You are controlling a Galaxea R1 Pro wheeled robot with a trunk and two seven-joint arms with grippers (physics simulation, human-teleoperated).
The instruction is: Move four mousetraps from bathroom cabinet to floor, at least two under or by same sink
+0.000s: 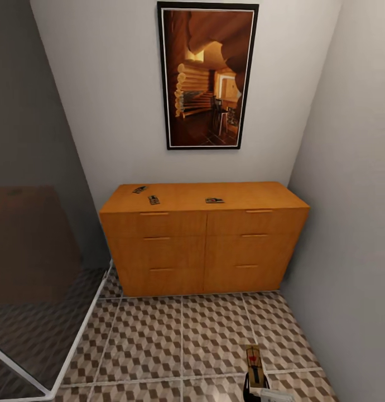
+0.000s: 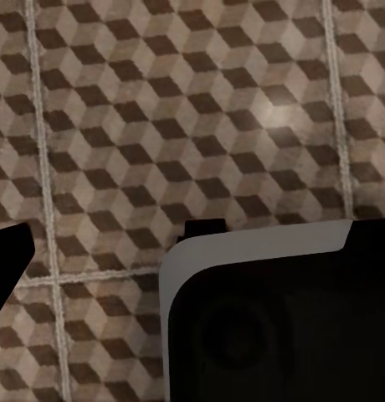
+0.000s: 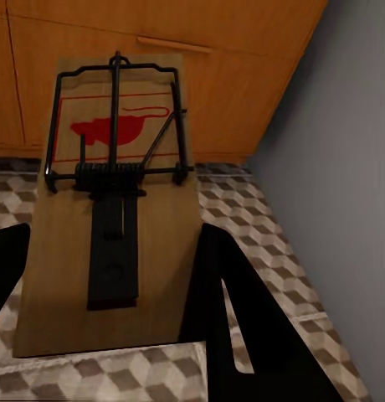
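Your left wrist camera looks straight down at the bathroom floor: square tiles in a brown, beige and white cube pattern. Pale grout lines cross the picture, two running along its length and one across, meeting at a junction beside the dark fingertip. A soft bright patch of reflected light sits on one tile. You see a dark fingertip of the left gripper at one edge. A large dark block with a pale rounded rim covers a corner of the picture; a small dark tab projects from its rim. The jaws look apart here.
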